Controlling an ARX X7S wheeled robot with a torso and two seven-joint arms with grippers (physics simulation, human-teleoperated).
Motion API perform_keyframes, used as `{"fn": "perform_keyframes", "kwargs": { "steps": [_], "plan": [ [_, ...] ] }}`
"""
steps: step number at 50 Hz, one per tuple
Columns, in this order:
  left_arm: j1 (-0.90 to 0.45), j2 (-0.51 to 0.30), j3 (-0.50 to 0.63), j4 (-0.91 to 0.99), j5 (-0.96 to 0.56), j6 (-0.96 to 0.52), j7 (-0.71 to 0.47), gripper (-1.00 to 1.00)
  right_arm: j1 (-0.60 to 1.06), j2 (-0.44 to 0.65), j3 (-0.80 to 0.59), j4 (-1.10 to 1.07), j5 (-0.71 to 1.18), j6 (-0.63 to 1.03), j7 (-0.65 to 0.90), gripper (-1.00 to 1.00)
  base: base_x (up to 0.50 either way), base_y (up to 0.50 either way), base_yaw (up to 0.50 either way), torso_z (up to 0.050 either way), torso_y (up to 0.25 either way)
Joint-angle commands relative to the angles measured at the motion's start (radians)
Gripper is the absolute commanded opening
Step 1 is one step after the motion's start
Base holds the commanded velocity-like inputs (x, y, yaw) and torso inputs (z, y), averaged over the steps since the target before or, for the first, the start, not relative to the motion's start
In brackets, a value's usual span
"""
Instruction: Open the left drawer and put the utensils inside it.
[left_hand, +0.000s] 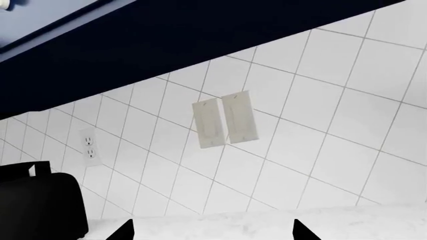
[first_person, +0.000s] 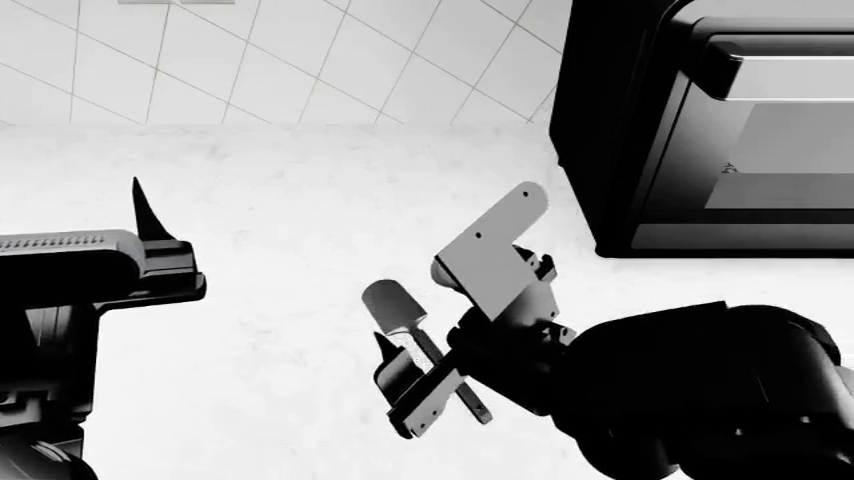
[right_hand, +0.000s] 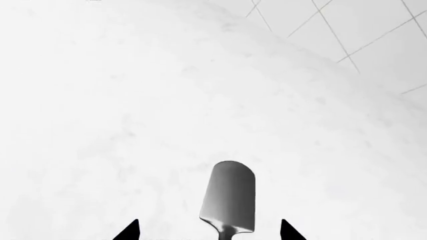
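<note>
Right jaws (right_hand: 209, 231) straddle spatula (right_hand: 229, 200); black oven (first_person: 707, 125) near; counter (first_person: 294, 210) around.

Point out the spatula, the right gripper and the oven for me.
spatula (right_hand: 229, 197): right wrist view, on its flat head.
right gripper (first_person: 430, 345): head view, between its fingertips.
oven (first_person: 627, 120): head view, on its dark side wall.

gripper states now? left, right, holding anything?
Left gripper: open, holding nothing.
Right gripper: fingers spread either side of the spatula; whether it is gripped cannot be told.
</note>
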Motion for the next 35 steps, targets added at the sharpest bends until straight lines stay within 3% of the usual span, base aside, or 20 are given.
{"fn": "perform_keyframes", "kwargs": {
  "steps": [1, 18, 35],
  "plan": [
    [0.001, -0.004, -0.002, 0.0, -0.007, 0.002, -0.006, 1.0, -0.084, 0.025, -0.003, 0.014, -0.072, -0.067, -0.045, 1.0, 0.0, 0.0, 0.0, 0.0, 0.0],
    [-0.004, -0.011, 0.004, 0.009, -0.019, -0.005, -0.021, 1.0, -0.227, 0.071, 0.001, 0.039, -0.174, -0.201, -0.119, 1.0, 0.0, 0.0, 0.0, 0.0, 0.0],
    [-0.003, -0.015, 0.015, -0.001, -0.022, 0.007, -0.027, 1.0, -0.341, 0.008, -0.021, 0.16, -0.265, -0.313, -0.213, 1.0, 0.0, 0.0, 0.0, 0.0, 0.0]
  ]
}}
